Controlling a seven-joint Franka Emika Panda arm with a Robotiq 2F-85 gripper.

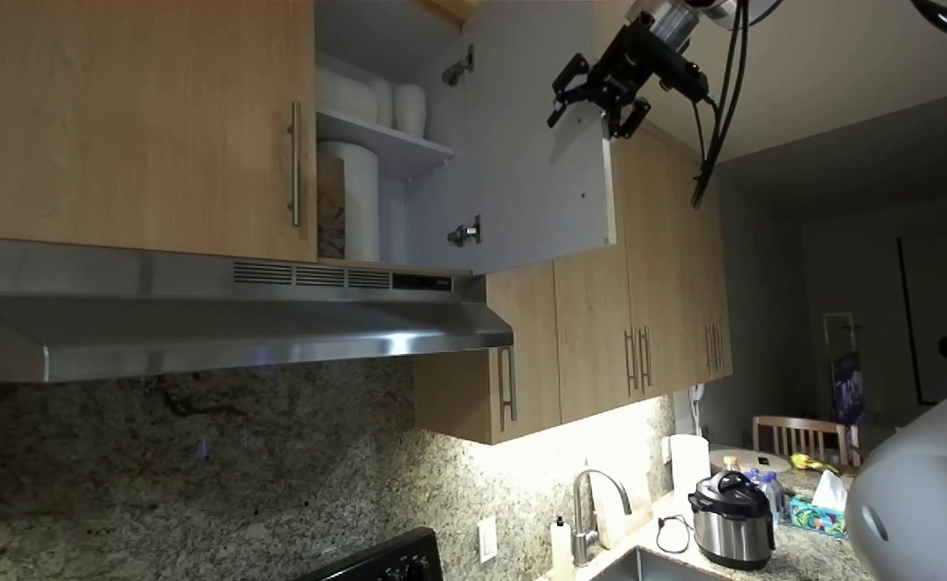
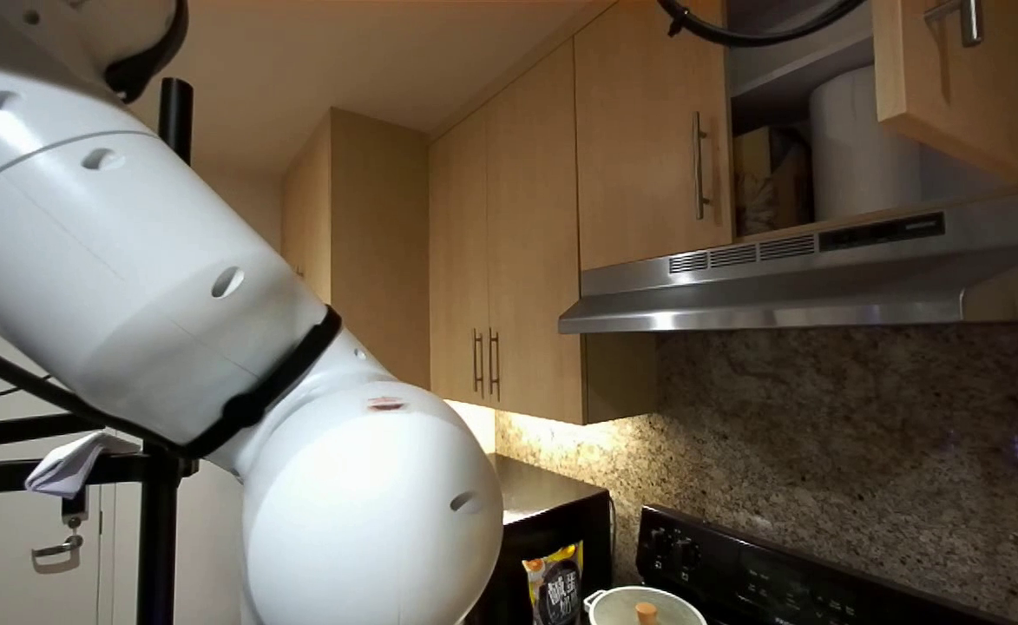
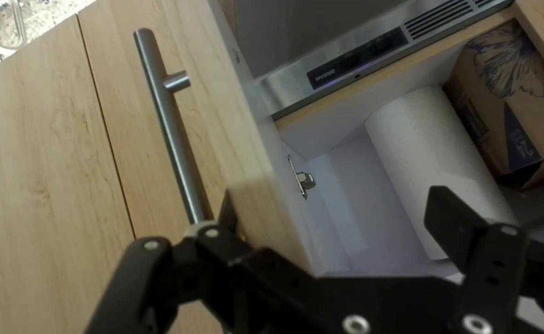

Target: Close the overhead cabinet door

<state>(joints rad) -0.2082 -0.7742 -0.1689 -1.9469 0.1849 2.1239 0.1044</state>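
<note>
We find the black two-finger gripper (image 1: 585, 126) spread, grasping nothing, astride the edge of the open light-wood, grey-backed cabinet door (image 1: 534, 181) (upper centre in an exterior view). A push may jam should a finger (image 3: 207, 250) catch behind the slim silver bar handle (image 3: 172, 127). Only the wrist view shows that closeness; neither exterior view does.

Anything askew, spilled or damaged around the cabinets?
One oddity: the overhead cabinet door stands open above the range hood, while the twin door is shut. The gripper, itself open, straddles the open door's free edge. No spill or damage visible.
</note>
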